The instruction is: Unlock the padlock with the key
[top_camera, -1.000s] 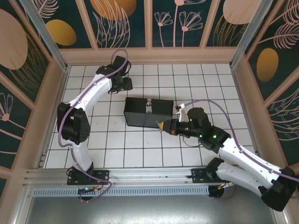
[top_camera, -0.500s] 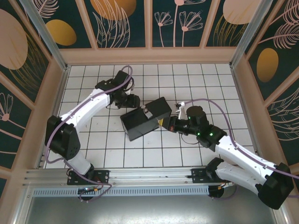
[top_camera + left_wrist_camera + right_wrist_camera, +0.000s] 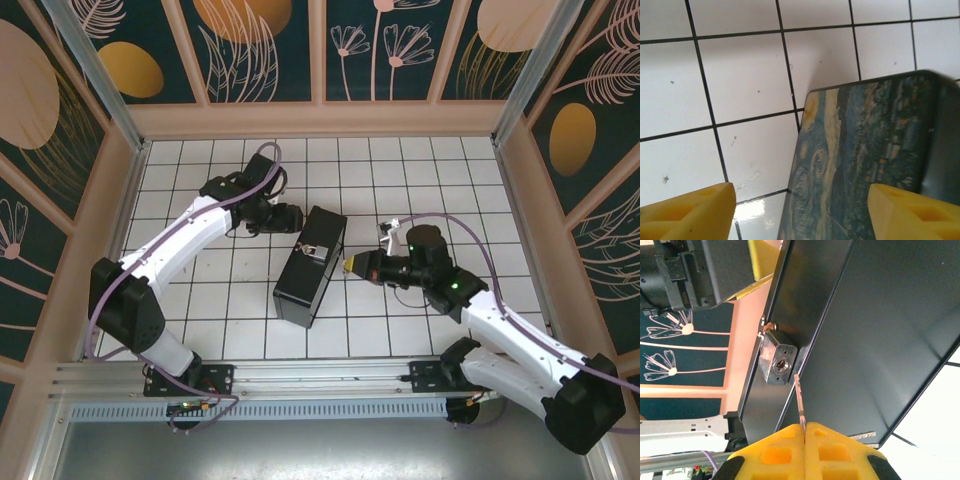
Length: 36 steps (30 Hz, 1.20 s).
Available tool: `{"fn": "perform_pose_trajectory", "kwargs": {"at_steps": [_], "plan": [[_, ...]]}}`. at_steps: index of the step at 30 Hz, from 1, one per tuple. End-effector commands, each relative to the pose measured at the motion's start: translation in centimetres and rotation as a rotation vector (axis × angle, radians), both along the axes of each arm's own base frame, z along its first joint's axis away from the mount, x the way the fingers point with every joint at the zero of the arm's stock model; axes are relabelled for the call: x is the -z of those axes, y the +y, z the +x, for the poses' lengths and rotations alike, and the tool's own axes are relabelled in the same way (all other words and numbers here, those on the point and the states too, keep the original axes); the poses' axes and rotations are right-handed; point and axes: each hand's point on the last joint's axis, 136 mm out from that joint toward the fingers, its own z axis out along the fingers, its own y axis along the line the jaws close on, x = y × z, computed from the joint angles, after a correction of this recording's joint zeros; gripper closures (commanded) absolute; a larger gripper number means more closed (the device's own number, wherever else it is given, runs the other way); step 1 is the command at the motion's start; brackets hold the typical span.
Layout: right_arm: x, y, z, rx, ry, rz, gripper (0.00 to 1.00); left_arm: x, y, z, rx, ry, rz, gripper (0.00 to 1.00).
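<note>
The black box lies angled on the white tiles, and the small silver padlock hangs on its hasp. In the right wrist view the padlock faces me with its keyhole showing. My right gripper is shut on the key, whose tip stands just short of the padlock, slightly right of the keyhole. My left gripper sits at the box's far end, open. Its yellow fingers straddle the starry-night lid.
The tiled floor is walled by wooden panels on three sides. The left arm's link stretches across the left half. A second key blade dangles beside my right fingers. The left gripper's body looms beyond the padlock.
The box has swung from lying crosswise to nearly lengthwise, turned by the left gripper at its far end. The right gripper, key in grip, has stayed near the padlock.
</note>
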Motion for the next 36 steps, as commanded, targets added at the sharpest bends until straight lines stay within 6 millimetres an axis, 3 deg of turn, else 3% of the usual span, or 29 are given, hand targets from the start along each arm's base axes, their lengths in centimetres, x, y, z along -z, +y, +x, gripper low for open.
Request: {"fn": "perform_pose_trajectory", "kwargs": {"at_steps": [1, 6, 13, 22, 36], "plan": [[-0.9, -0.1, -0.6, -0.090, -0.030, 0.044, 0.95, -3.0, 0.1, -0.4, 0.018, -0.045, -0.031, 0.25], [-1.2, 0.3, -0.5, -0.168, -0.019, 0.069, 0.95, -2.4, -1.5, -3.7, 0.142, 0.011, -0.151, 0.25], [-1.0, 0.9, -0.3, -0.241, -0.011, 0.100, 0.95, -3.0, -2.4, -6.1, 0.243, 0.010, -0.251, 0.16], [-2.4, 1.1, 0.4, -0.296, -0.063, 0.117, 0.96, -1.8, -2.4, -5.7, 0.296, 0.003, -0.204, 0.10], [-1.3, 1.4, 0.2, -0.359, -0.046, 0.126, 0.97, -3.6, -4.2, -5.2, 0.326, -0.029, -0.303, 0.09]]}}
